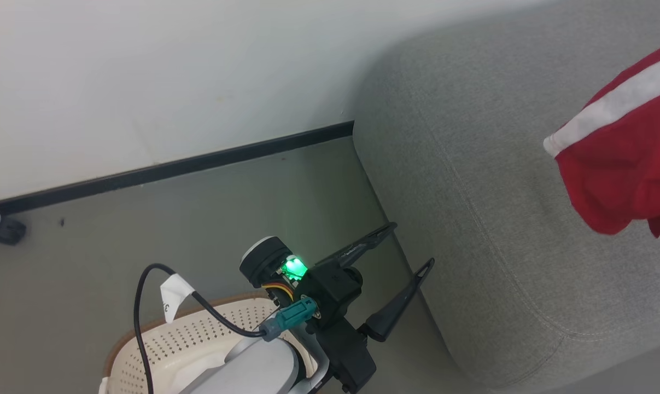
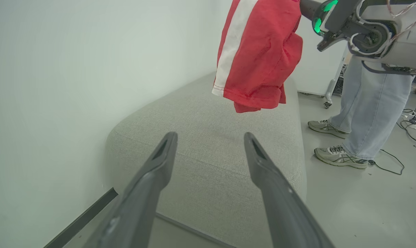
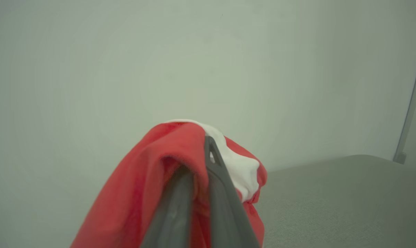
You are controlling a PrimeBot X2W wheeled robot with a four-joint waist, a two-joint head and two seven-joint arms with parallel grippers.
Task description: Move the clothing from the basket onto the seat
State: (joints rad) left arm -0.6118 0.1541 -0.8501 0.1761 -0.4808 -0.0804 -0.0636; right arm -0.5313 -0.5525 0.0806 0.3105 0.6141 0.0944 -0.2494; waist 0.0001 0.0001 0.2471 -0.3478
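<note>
Looking down from my head, I see the oval cream plastic basket with perforated walls and a brown rim [image 1: 198,339] at the lower left, standing on the grey floor [image 1: 144,241]. My pale left forearm covers part of it, and I cannot tell what lies inside. Just to its right my left gripper [image 1: 412,243] hangs above the floor, close beside the near edge of the large grey woven-fabric seat [image 1: 472,191]. Its two long dark fingers [image 2: 159,162] stand wide apart with nothing between them, and from that wrist they point along the seat's rounded end, with the white wall [image 2: 56,86] on the left.

Further right, the soft red fabric clothing with a white stripe [image 1: 625,169] hangs in the air over the seat's top. It is well apart from my left gripper and far from the basket. Its lower hem appears to hang clear of the upholstery, though I cannot be sure of the gap.

My right gripper [image 3: 197,155] has it. The two fingers are pressed together on a fold of red and white cloth, which drapes over their tips and falls away below them, with the seat's grey surface beyond.

At the far right of the left wrist view, a person in pale blue jeans and grey sneakers [image 2: 369,103] stands on the floor beside the seat.
</note>
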